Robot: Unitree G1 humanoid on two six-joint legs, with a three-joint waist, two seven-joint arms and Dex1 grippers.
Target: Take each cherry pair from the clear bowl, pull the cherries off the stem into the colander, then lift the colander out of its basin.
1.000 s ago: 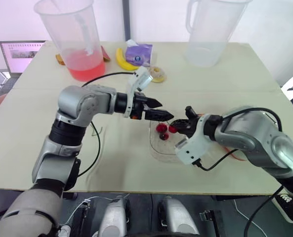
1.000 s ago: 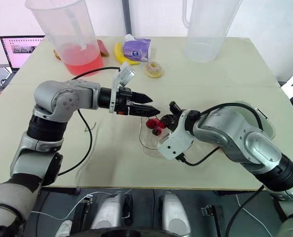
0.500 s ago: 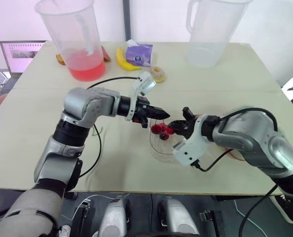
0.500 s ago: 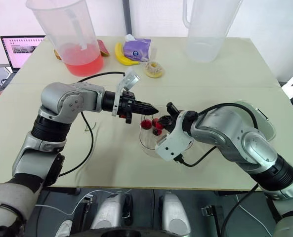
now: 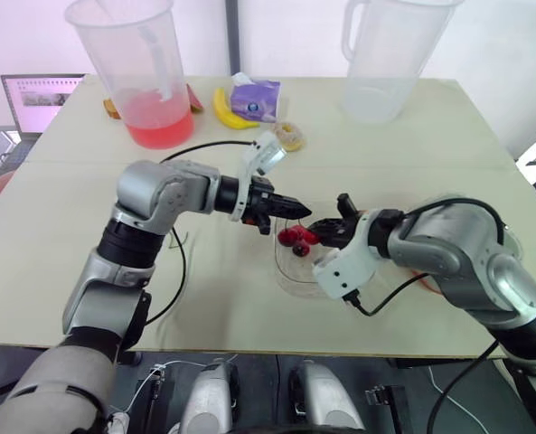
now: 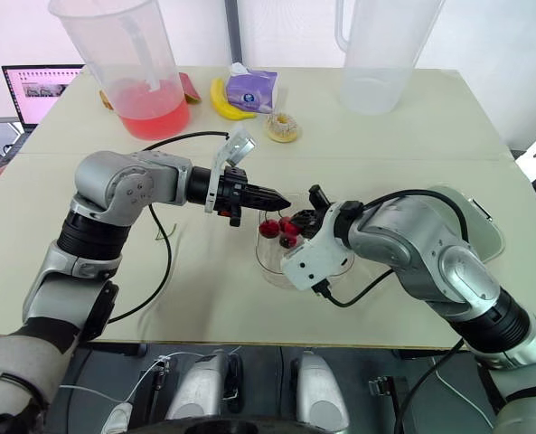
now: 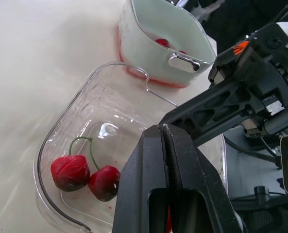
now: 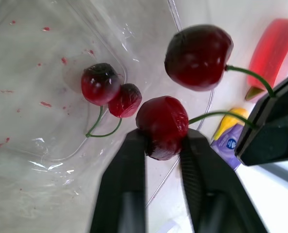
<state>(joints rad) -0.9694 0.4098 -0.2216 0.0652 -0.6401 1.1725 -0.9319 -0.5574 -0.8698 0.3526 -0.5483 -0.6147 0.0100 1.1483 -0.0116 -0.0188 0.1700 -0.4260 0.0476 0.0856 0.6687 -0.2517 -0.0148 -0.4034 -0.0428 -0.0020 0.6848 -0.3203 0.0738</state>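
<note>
Left gripper (image 6: pixel 281 200): jaws pressed together, pinching the green stems (image 8: pixel 245 77) of a cherry pair, above the clear bowl (image 6: pixel 266 262).
Right gripper (image 8: pixel 164 138): jaws narrow, gripping the clamped cherry (image 8: pixel 162 121) of that pair; the free cherry (image 8: pixel 198 57) hangs on its own stem just beside it, touching neither jaw.
Clear bowl: on the table (image 5: pixel 385 154), near the middle of its near edge; holds a second cherry pair (image 7: pixel 85 175) lying on its bottom.
Colander (image 7: pixel 153 24): white-walled, a red band along its foot; just beside the bowl, toward the table's right edge; loose cherries (image 7: pixel 164 42) inside.
Far left corner: pitcher with red liquid (image 5: pixel 145 81).
Far edge, right of middle: empty pitcher (image 5: pixel 385 63).
Between the pitchers: banana (image 5: pixel 224 108); purple tissue pack (image 5: pixel 254 98); doughnut (image 5: pixel 290 136).
</note>
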